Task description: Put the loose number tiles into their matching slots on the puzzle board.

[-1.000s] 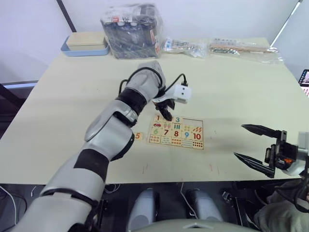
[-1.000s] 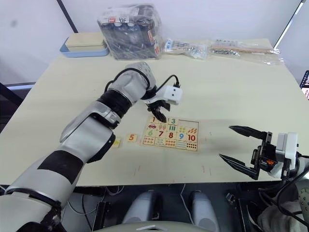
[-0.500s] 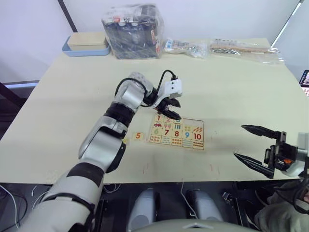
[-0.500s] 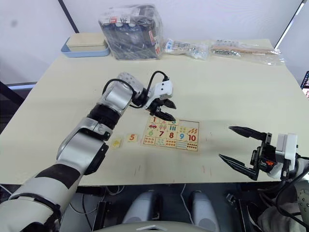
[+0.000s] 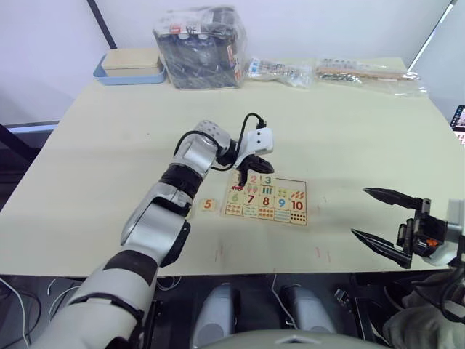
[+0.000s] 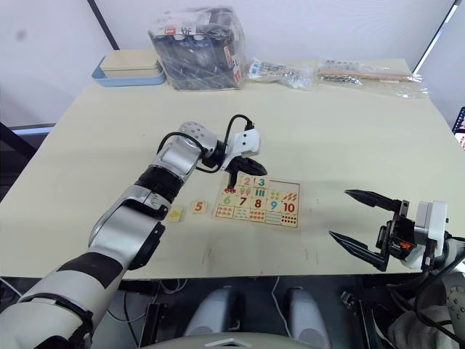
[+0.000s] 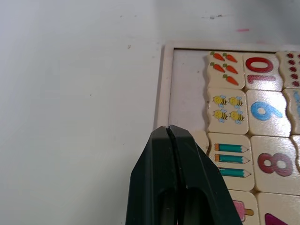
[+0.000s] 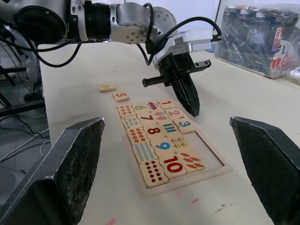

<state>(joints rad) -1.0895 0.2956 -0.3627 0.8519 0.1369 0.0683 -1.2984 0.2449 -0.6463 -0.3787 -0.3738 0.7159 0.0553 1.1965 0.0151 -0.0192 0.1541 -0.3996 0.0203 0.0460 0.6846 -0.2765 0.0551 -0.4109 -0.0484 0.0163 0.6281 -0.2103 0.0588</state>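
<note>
R claw (image 6: 363,229) sits nearest, at the worktop (image 6: 341,138) edge, fingers spread wide, holding nothing, well apart from the puzzle board (image 6: 256,198). Farther in, L claw (image 6: 234,175) has its fingers pressed together, nothing between them, tip just over the board's top row beside the 2 tile (image 8: 173,113) and 3 tile (image 8: 185,124). Loose 5 tile (image 6: 197,207) and yellow-picture tile (image 6: 175,214) lie on the worktop just off the board's edge, near L claw, apart from it.
</note>
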